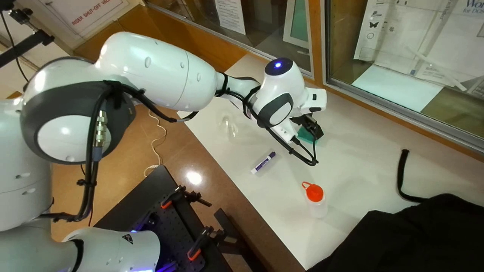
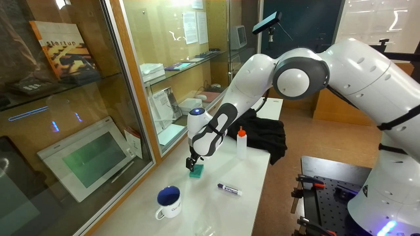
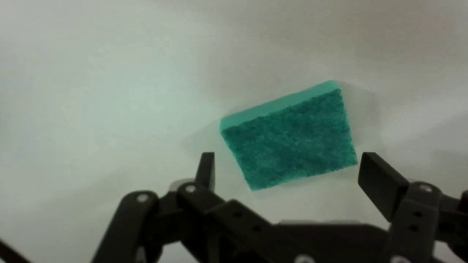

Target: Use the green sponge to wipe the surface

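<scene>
The green sponge [image 3: 292,138] lies flat on the pale tabletop surface [image 3: 109,91] in the wrist view, its darker rough side up. In both exterior views it shows partly behind my gripper, as a teal patch [image 1: 305,135] and a teal block [image 2: 197,171]. My gripper [image 3: 287,153] is open, with one finger on each side of the sponge's near part and nothing held. The right fingertip appears close to the sponge's corner; the left one shows a gap. The gripper [image 2: 191,163] is low over the surface [image 2: 210,180]. The fingers do not touch the tabletop.
A purple-capped marker [image 2: 229,189], a white mug [image 2: 170,205] with blue inside, and a red-capped bottle [image 2: 241,147] stand or lie on the tabletop. A transparent object [image 1: 228,127] is near its end. Black cloth [image 1: 423,234] covers one end. A glass cabinet [image 2: 154,141] borders the back edge.
</scene>
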`<state>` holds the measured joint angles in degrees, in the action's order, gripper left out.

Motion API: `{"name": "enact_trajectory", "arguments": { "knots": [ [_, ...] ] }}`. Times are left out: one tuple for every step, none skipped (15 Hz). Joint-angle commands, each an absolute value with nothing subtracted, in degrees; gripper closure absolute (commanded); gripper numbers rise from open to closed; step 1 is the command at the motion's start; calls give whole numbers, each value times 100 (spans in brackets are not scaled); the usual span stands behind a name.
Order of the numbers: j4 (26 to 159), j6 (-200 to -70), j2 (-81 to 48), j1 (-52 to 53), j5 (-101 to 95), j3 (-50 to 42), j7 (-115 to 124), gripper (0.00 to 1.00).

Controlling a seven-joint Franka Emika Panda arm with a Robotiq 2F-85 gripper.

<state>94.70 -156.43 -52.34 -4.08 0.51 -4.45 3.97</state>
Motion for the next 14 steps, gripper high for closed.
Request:
{"name": "enact_trajectory", "arguments": {
  "knots": [
    [9041, -15604, -5535, -323, 85, -523, 554, 7],
    [8978, -15594, -5586, -325, 88, -523, 558, 5],
    [8903, -15560, -5646, -332, 93, -520, 557, 7],
    [8839, -15535, -5698, -331, 93, -521, 560, 10],
    [8773, -15505, -5754, -332, 94, -518, 559, 21],
    [8718, -15482, -5806, -335, 98, -513, 558, 31],
    [8666, -15457, -5852, -334, 98, -512, 560, 39],
    [8614, -15445, -5904, -326, 95, -519, 568, 48],
    [8574, -15436, -5937, -318, 93, -524, 574, 55],
    [8535, -15416, -5964, -312, 91, -528, 580, 62],
    [8506, -15408, -5983, -308, 89, -533, 586, 69],
    [8482, -15404, -5994, -305, 89, -537, 594, 76],
    [8467, -15407, -5998, -298, 87, -546, 608, 84],
    [8460, -15411, -5994, -289, 87, -554, 634, 90]
  ]
}}
